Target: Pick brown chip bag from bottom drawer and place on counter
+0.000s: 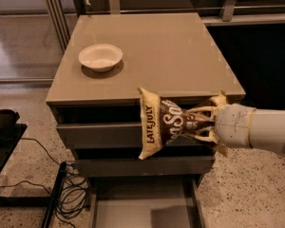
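Observation:
My gripper [199, 122] is shut on the brown chip bag [164, 123], a dark-brown crinkly bag with tan ends and "LATE JULY" lettering. It holds the bag in the air in front of the cabinet, level with the counter's front edge. The arm comes in from the right. The counter [180, 56] is the glossy taupe top of the cabinet. The bottom drawer [142, 208] is pulled open below, and the floor that shows is bare grey.
A white bowl [100, 56] sits on the counter's left side. Two closed drawer fronts [99, 134] lie behind the bag. Black cables [69, 194] and a dark object lie on the speckled floor at the left. A dark rail runs behind the cabinet.

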Available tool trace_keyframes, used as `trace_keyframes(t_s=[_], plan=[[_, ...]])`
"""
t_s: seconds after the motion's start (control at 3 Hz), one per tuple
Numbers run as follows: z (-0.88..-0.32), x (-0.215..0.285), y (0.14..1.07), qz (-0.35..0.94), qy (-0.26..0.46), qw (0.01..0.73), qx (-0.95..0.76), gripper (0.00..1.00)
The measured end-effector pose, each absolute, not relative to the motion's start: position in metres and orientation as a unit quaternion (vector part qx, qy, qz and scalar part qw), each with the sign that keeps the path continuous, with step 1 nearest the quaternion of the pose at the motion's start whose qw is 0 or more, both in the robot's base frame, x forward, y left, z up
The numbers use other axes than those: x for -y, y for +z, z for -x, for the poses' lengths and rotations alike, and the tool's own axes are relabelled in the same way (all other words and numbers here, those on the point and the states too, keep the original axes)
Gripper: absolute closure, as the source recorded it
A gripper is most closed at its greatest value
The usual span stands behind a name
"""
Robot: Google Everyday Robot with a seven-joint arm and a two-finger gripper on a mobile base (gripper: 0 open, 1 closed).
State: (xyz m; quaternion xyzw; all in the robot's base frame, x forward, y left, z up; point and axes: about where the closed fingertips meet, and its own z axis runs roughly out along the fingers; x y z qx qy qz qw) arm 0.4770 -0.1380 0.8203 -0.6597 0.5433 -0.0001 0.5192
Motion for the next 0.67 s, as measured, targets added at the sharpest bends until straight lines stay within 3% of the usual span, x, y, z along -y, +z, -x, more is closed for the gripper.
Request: trace_keyframes(t_s=[0.67], plan=[[-0.495,0.123,0.905,0.688,-0.002,0.461,-0.56,1.0]])
